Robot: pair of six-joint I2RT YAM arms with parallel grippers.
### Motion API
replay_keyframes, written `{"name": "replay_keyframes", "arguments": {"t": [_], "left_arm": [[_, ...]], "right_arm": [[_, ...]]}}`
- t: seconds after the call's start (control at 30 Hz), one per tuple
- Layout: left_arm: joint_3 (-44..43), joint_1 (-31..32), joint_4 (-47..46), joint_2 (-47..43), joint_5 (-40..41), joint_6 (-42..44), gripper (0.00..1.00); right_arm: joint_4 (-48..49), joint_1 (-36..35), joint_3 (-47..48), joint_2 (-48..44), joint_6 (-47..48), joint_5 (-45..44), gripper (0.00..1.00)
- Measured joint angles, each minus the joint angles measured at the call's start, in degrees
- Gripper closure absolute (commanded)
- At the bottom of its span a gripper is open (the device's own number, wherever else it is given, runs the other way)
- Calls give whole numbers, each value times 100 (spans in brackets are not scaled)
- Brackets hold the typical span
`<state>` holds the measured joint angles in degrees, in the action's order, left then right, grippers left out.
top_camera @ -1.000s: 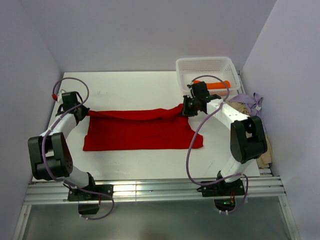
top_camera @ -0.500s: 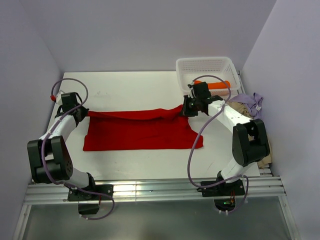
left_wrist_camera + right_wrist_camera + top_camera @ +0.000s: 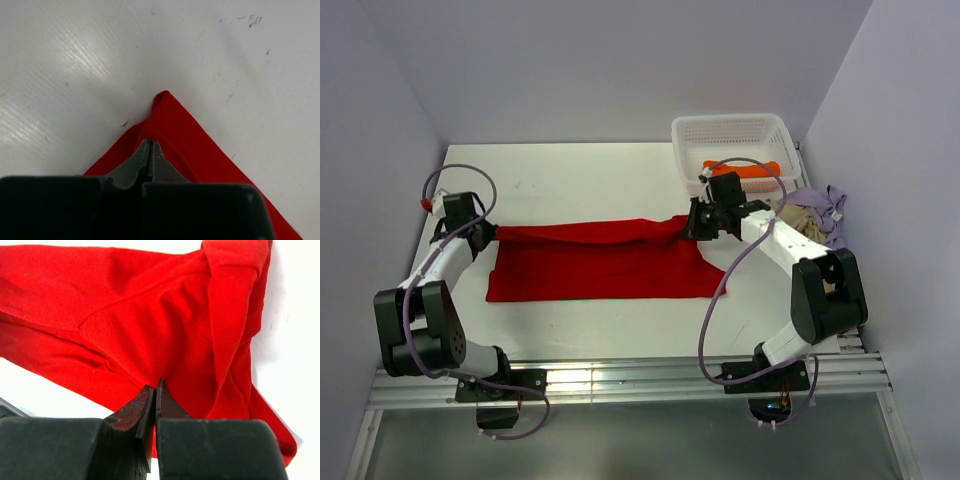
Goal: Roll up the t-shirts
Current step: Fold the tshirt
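The red t-shirt (image 3: 600,268) was clamped at both far corners by the left gripper (image 3: 150,150) and right gripper (image 3: 155,388); it was judged soft, light, floppy.

**Inspector A:** Condition of the red one?

**Inspector B:** The red t-shirt (image 3: 605,270) lies spread sideways across the middle of the table (image 3: 590,170). Its near edge is flat. Its far edge stands up in a taut ridge from corner to corner, with loose folds bunched at the right end.

**Inspector A:** And the rest?

**Inspector B:** The orange t-shirt (image 3: 752,170) is rolled into a tube and lies in the white basket (image 3: 730,122), far right. The beige t-shirt (image 3: 798,214) and the lavender t-shirt (image 3: 828,208) lie crumpled together at the table's right edge, unrolled.
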<state>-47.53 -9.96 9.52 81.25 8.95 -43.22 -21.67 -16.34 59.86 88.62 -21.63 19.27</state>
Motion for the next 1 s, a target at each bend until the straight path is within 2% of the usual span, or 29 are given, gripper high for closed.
{"name": "replay_keyframes", "arguments": {"t": [0.23,0.3,0.37,0.4,0.47,0.63,0.7,1.0], "left_arm": [[431,-13,-24,-151,66,-17,96],[577,-15,-22,-197,94,-26,73],[678,-15,-17,-240,142,-52,54],[715,-17,-13,-273,173,-79,36],[796,-26,-42,-393,234,-107,26],[887,-76,-42,-896,302,-144,25],[748,-101,-28,-890,254,-118,25],[-131,-127,-157,664,-286,-35,31]], "right_arm": [[146,0,-385,-2,-26,33,91],[181,0,-457,-2,-48,20,78],[208,0,-520,-4,-79,-22,66],[229,0,-551,-4,-105,-57,65],[256,0,-603,-33,-129,-155,64],[297,0,-614,-192,-199,-494,63],[308,0,-581,-216,-267,-632,57],[636,39,-337,181,-588,-1362,56]]}}
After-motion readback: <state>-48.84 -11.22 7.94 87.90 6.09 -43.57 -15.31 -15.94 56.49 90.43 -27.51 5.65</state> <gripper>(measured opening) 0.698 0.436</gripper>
